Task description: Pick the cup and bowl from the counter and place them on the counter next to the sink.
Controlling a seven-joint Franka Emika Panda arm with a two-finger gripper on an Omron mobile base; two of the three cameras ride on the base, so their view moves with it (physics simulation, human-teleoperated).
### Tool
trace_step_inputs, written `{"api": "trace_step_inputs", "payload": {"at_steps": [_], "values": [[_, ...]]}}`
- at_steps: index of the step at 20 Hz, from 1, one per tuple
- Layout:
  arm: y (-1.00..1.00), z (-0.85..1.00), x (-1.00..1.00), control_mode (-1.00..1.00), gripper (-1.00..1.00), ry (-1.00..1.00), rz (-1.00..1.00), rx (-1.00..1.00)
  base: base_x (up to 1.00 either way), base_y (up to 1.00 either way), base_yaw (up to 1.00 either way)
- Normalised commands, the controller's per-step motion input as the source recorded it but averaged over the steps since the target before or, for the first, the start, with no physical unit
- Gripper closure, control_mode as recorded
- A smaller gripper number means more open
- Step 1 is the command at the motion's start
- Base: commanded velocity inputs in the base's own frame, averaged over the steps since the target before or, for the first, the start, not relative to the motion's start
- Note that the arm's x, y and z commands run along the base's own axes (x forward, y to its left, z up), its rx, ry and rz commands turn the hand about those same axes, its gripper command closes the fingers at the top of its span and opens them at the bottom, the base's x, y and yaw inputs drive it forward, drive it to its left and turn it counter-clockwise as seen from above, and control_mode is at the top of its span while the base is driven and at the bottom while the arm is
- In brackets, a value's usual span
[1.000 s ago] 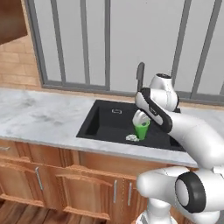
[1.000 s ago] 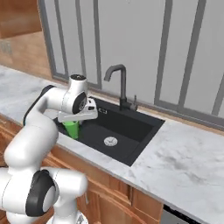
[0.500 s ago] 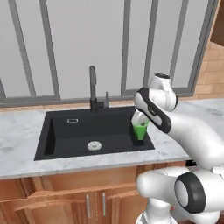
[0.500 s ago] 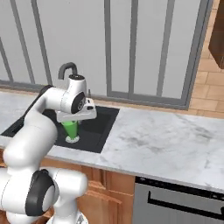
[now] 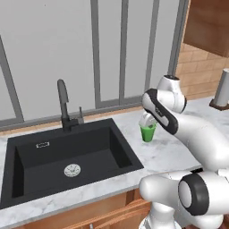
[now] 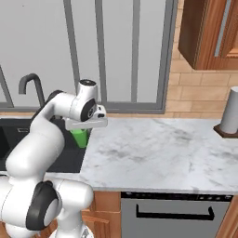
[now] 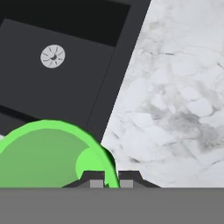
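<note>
1. The tool (image 7: 111,178) is clamped on the rim of the green cup (image 5: 147,132), one finger inside and one outside.
2. The cup stands upright, mouth up and long axis vertical, at centre right of the left base view.
3. It hangs over the marble bench (image 5: 167,150), just right of the black sink (image 5: 67,154).
</note>
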Motion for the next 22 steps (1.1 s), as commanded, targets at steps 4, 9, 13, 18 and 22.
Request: {"api": "trace_step_inputs", "payload": {"at_steps": [4,9,13,18,22], "values": [[0.0,0.0,0.0,1.0,1.0,0.0,0.0,0.0,0.46,0.11,0.03],[0.0,0.0,0.0,1.0,1.0,0.0,0.0,0.0,0.34,0.0,0.12],[0.0,0.0,0.0,1.0,1.0,0.0,0.0,0.0,0.0,0.0,0.0],[0.0,0.0,0.0,1.0,1.0,0.0,0.0,0.0,0.0,0.0,0.0],[0.0,0.0,0.0,1.0,1.0,0.0,0.0,0.0,0.0,0.0,0.0]]}}
